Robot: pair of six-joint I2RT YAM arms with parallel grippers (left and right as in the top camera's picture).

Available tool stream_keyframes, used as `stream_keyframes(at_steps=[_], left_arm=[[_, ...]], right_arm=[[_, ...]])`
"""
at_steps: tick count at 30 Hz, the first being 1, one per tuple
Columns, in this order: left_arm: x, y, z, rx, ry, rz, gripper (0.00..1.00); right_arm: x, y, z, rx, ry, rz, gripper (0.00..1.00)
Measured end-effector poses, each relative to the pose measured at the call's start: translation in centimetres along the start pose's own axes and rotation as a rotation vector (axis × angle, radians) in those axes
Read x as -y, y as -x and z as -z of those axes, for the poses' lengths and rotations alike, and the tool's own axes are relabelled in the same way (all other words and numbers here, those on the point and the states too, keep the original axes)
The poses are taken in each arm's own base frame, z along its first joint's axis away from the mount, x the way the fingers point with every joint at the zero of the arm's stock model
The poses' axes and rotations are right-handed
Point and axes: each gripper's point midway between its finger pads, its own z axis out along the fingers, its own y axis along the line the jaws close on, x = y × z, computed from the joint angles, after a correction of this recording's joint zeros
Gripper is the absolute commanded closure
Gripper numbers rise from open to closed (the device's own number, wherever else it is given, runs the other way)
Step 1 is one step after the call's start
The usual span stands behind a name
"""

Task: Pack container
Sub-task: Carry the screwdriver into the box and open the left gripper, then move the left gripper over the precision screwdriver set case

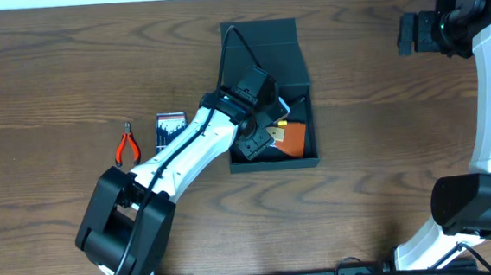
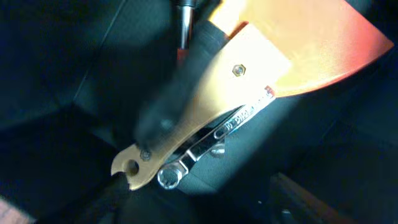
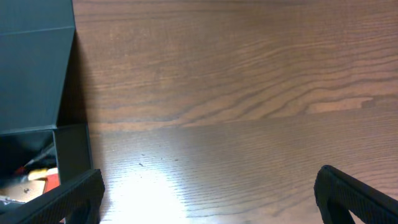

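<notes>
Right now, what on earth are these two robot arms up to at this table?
The left gripper is reaching down into a dark teal-green cardboard box whose flap lid is open. An orange flat-bladed tool and a silver metal wrench lie inside. Whether the gripper holds anything cannot be told. Red-handled pliers and a small blue-and-white bit case lie on the brown wooden table left of the box, not yet packed. The right gripper hovers open and empty, off to the right.
</notes>
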Motion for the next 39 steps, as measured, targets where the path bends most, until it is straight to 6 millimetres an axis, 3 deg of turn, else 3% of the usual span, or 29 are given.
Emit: stream_keyframes(at_steps=[3,5,10,12,14,16,22,26,33,39], left_arm=[[-0.6,0.3,1.8,0.023,0.042,-0.001,0.21],[-1.4,1.0,4.3,0.062,0.094,-0.003,0.14],[-4.1,2.4,14.1,0.215,0.275,0.049,0.03],[-5.4,1.3,17.4,0.255,0.326,0.125,0.03],[-7.0,-0.7,19.3,0.256,0.359,0.241,0.03],[-9.2,-3.4,19.8,0.222,0.387,0.391,0.01],[-14.5,-9.8,17.0,0.097,0.369,0.798,0.01],[-16.0,-11.7,14.5,0.038,0.333,0.927,0.01],[-15.8,-12.8,8.4,-0.101,0.222,0.991,0.01],[-15.3,-14.0,4.4,-0.209,0.169,1.004,0.02]], right_arm=[[0.0,0.0,0.0,0.0,0.0,0.0,0.01],[0.0,0.0,0.0,0.0,0.0,0.0,0.01],[0.0,0.0,0.0,-0.002,0.0,0.0,0.01],[0.0,-0.1,0.0,-0.003,0.0,0.0,0.01],[0.0,-0.1,0.0,-0.003,0.0,0.0,0.01],[0.0,-0.1,0.0,-0.003,0.001,0.0,0.01],[0.0,-0.1,0.0,-0.003,0.001,0.0,0.01],[0.0,-0.1,0.0,-0.004,0.001,0.0,0.01],[0.0,-0.1,0.0,-0.005,0.001,0.0,0.01],[0.0,-0.1,0.0,-0.004,0.001,0.0,0.01]])
